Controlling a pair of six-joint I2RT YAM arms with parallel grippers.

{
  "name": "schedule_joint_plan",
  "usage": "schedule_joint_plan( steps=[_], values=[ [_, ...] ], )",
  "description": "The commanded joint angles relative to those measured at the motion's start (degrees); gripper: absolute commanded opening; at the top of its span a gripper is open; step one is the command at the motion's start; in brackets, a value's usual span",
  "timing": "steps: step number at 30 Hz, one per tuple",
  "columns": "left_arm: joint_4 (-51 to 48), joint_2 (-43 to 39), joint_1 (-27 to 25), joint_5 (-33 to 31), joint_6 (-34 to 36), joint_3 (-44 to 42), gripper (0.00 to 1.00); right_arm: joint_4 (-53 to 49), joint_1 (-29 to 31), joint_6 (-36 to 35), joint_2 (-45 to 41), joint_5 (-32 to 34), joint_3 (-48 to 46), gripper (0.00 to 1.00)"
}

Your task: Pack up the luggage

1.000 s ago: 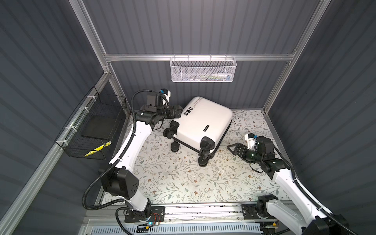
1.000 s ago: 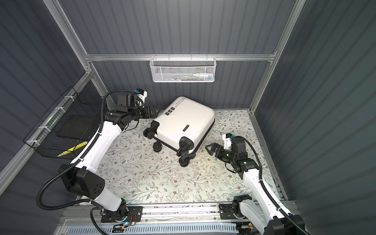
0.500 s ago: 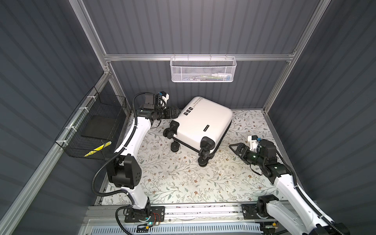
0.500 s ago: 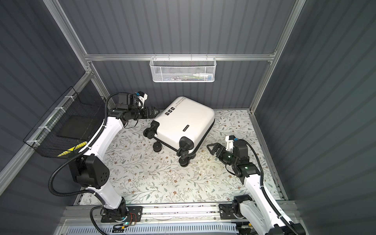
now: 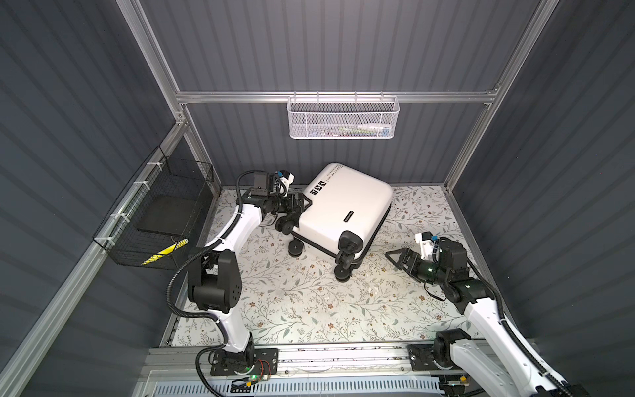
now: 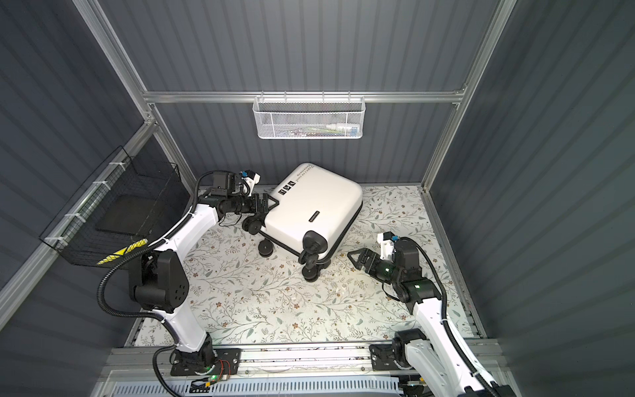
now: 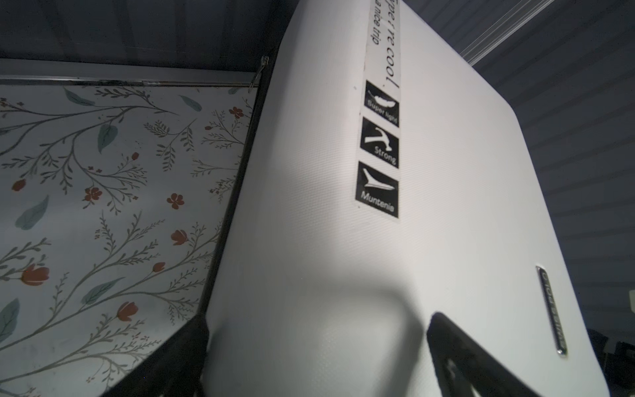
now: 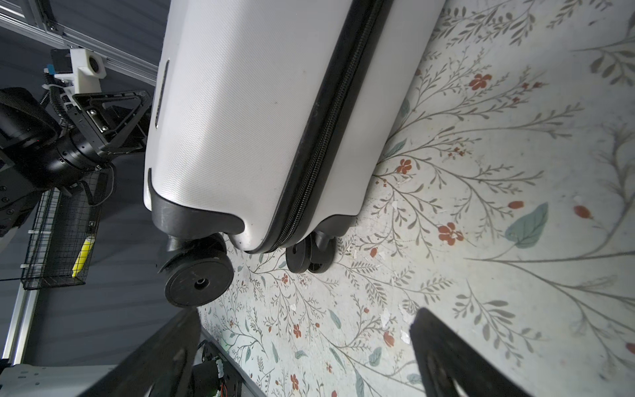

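On the floral table [image 5: 309, 302] the luggage [image 5: 343, 209] lay flat and zipped shut near the back wall. The left fingers [image 7: 488, 371], spread, stood either side of its upper shell's corner. The right fingers [image 8: 439, 343], spread and empty, hung apart from the wheel end. Opening it probably called for bracing the shell while running the zipper [image 8: 330, 137] round.

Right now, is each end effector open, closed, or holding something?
Left end effector: open, at the luggage corner.
Right end effector: open, holding nothing.
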Motion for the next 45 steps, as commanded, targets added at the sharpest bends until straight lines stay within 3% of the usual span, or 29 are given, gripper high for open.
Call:
schedule_joint_plan(
  steps=[1,14,19,27,33,45],
  values=[
    [3.36,-2.20,-0.13,6.39,-2.01,-2.46,1.00,-2.35,-0.21,-2.86,0.21,-1.78,2.51,0.96],
    [12.83,-10.00,-11.90,4.10,-9.43,-14.90,1.00,-10.52,-0.21,-9.10,-0.34,0.04,7.23,0.94],
    [21.24,-14.55,-12.13,2.10,-14.11,-22.33,1.00,-16.89,-0.20,-12.42,-3.03,5.29,10.27,0.94],
    [26.17,-22.92,-12.13,-9.29,-17.29,-29.66,1.00,-25.19,-0.02,-16.30,-6.01,12.21,11.95,0.96],
    [25.08,-28.21,-12.13,-16.19,-14.93,-32.52,1.00,-27.06,1.57,-16.44,-6.20,16.67,11.40,0.96],
    [24.09,-26.98,-12.12,-16.35,-12.42,-32.85,1.00,-25.79,9.81,-13.66,-3.34,29.86,11.89,0.92]
  ],
)
